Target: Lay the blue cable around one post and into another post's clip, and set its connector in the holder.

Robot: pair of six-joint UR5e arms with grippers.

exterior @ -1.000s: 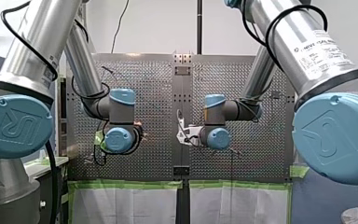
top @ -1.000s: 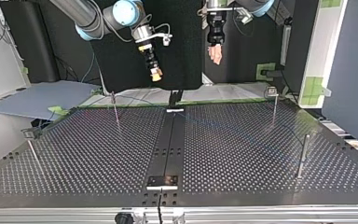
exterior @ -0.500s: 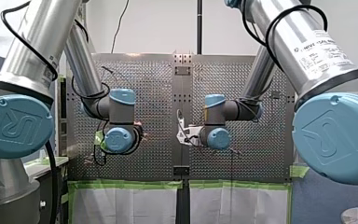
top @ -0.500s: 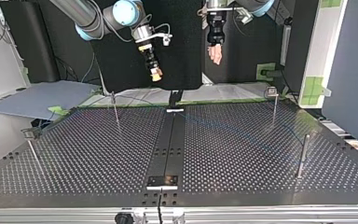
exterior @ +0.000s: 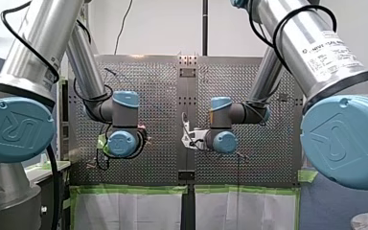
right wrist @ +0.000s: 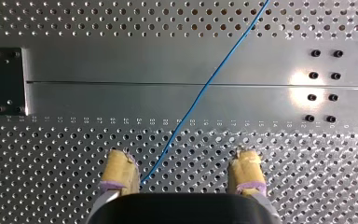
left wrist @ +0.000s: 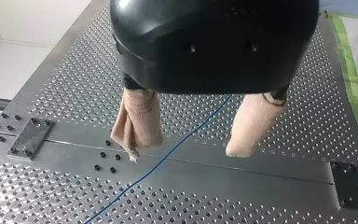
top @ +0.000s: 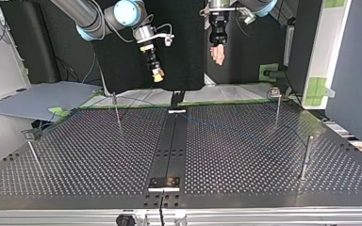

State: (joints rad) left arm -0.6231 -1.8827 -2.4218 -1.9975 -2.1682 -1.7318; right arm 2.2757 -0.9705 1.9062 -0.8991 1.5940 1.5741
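One blue cable (right wrist: 186,116) lying on perforated table (top: 245,160); four posts (top: 117,110); left gripper (left wrist: 185,151), right gripper (right wrist: 182,157), each spread wide, empty.

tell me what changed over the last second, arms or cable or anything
Nothing visibly changed. My left arm and my right arm hang where they were above the table, both sets of jaws open and empty as before, and the blue cable lies along the same line on the table.
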